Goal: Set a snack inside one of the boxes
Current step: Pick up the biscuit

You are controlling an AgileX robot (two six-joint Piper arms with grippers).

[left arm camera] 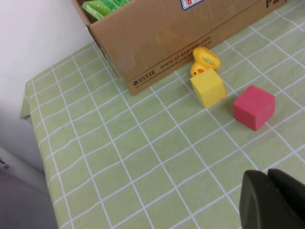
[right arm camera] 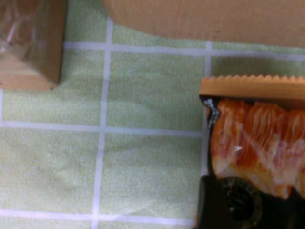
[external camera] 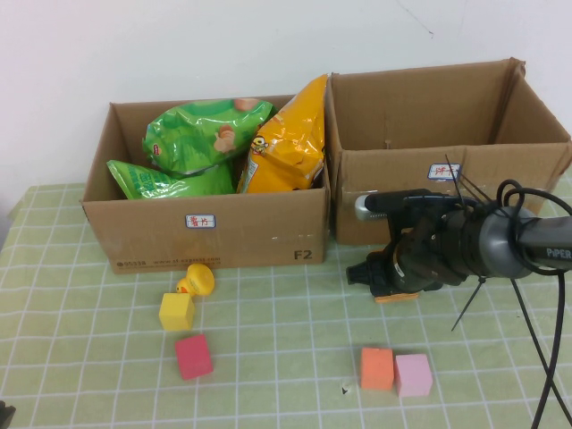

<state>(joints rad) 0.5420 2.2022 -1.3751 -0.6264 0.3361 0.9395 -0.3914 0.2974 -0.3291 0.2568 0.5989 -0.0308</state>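
Your right end effector [external camera: 386, 284] is down at the orange snack packet [right arm camera: 259, 152]
The packet lies on the counter [external camera: 286, 357] before the right box [external camera: 447, 192]; I cannot tell its grip. Your left end effector [left arm camera: 274, 200] sits closed.

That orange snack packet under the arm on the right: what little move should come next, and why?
Probably finish closing the jaws on the orange snack packet. The right gripper sits low over it in front of the right-hand box, and the packet still lies flat on the cloth. The left gripper is parked, shut, well away.
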